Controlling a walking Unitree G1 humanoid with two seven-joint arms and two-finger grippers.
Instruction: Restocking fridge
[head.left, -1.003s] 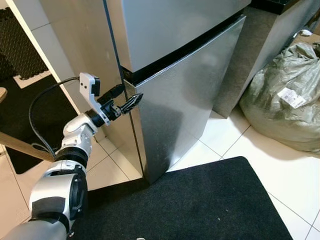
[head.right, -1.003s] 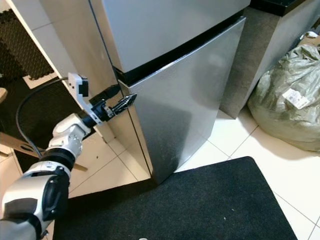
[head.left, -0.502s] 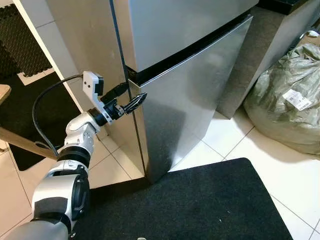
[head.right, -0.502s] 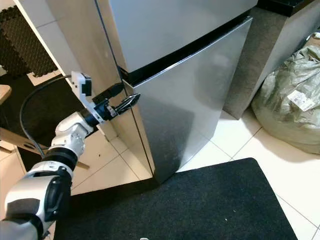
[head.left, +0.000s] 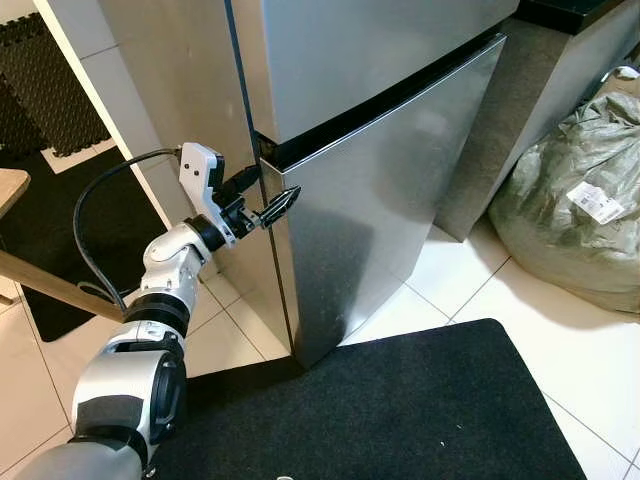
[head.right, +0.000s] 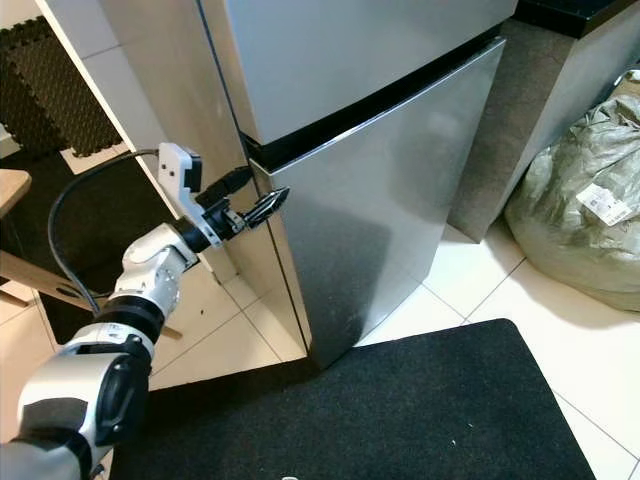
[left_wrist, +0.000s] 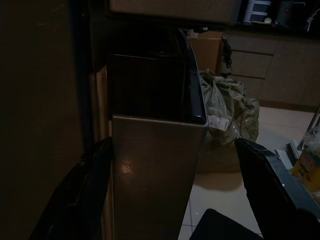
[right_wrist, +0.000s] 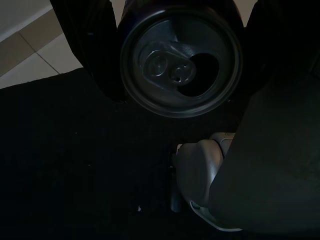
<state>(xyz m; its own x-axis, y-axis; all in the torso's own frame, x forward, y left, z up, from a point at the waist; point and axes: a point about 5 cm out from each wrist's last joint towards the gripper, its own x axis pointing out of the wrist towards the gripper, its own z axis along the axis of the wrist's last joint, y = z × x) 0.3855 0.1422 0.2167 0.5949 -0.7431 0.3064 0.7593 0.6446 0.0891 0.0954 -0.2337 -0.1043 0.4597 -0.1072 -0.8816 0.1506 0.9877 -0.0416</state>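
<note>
The steel fridge stands ahead with its lower door (head.left: 390, 190) shut. My left gripper (head.left: 275, 186) is at the top left corner of that door and open. One black finger lies across the door's front face and the other reaches around its side edge. In the left wrist view the door's edge (left_wrist: 150, 165) stands between the two spread fingers (left_wrist: 75, 200). In the right wrist view my right gripper (right_wrist: 182, 47) is shut on a dark drink can (right_wrist: 180, 60), seen top-on with its tab hole showing, above the black mat.
A black mat (head.left: 400, 410) lies on the white tiles before the fridge. A bulky grey-green sack (head.left: 570, 200) sits at the right beside a dark cabinet (head.left: 540, 90). A wooden bar (head.left: 50, 285) and a black foam mat (head.left: 40, 90) are at the left.
The head camera has shifted slightly. My left gripper has crept a little rightward along the door's corner, its front finger now further over the door face. The door has not moved.
</note>
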